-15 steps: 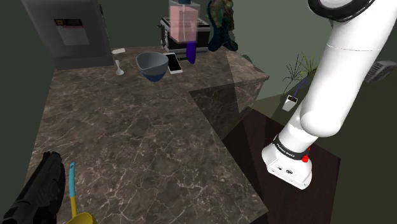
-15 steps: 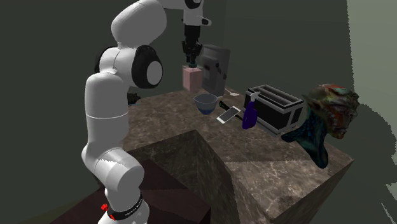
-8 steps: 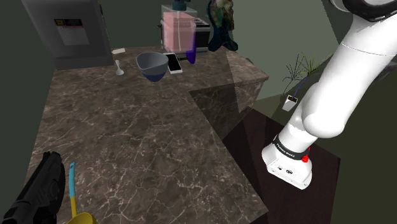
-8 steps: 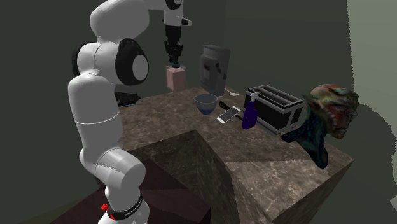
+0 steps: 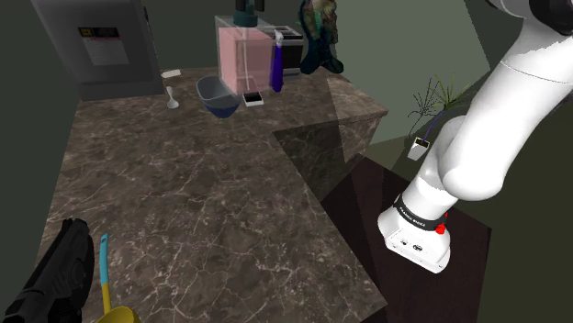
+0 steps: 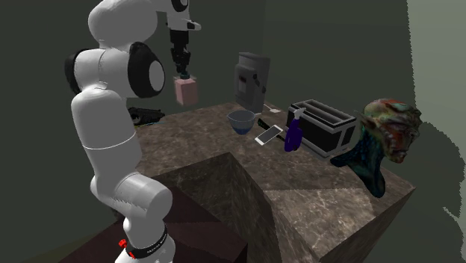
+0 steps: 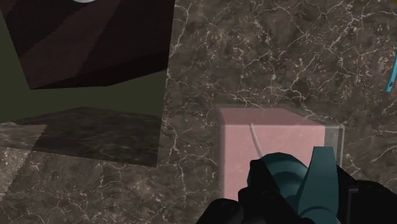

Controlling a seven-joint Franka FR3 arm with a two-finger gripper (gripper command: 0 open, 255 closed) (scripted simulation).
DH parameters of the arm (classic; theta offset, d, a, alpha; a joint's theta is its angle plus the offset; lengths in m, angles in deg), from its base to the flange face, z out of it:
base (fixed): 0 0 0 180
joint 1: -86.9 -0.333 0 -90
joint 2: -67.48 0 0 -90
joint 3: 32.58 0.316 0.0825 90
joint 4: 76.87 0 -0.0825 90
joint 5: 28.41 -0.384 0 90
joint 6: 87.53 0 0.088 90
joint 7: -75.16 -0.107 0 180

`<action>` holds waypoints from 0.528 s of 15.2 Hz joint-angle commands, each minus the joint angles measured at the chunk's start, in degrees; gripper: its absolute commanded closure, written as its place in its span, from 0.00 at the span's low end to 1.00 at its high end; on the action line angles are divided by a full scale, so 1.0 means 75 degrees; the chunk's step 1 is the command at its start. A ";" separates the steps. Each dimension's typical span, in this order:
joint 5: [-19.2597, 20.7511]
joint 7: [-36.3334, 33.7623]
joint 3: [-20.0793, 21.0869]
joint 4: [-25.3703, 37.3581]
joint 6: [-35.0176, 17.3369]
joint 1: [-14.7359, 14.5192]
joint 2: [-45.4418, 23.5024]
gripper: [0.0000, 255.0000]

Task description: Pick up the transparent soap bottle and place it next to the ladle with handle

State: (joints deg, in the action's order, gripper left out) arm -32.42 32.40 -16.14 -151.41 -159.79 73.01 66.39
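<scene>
The transparent soap bottle [image 5: 242,57] is a clear box with pink liquid and a teal pump top [image 7: 299,181]. It hangs high above the marble counter [image 5: 193,193], with my gripper [image 5: 246,15] shut on the pump. In the second exterior view the gripper [image 6: 182,69] holds the bottle [image 6: 185,91] over the counter's far side. In the wrist view the gripper [image 7: 296,194] clasps the pump, with the pink body [image 7: 254,159] below it. The ladle [image 5: 107,280], with a blue handle and yellow bowl, lies at the counter's near left corner in the shoulder view; its handle tip [image 7: 390,79] also shows.
A grey-blue bowl [image 5: 214,94], a phone [image 5: 252,96], a purple spray bottle [image 5: 276,66], a toaster [image 6: 322,125] and a colourful bust [image 6: 379,138] stand at the back. A grey appliance [image 5: 96,46] and small white cup [image 5: 173,96] are nearby. A black object [image 5: 57,275] lies beside the ladle.
The arm has carried the bottle steadily toward the left in both exterior views, away from the toaster. The grip on the pump is unchanged.
</scene>
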 commanded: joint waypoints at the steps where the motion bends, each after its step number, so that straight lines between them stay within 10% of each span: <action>1: -0.0045 -0.0416 0.0195 -0.0133 -0.0081 -0.0204 0.0084 1.00; 8: -0.0019 -0.1825 0.0891 0.0095 -0.0163 -0.0925 -0.0132 1.00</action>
State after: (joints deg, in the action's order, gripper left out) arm -32.73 20.48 -10.27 -151.44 -161.04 66.95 65.97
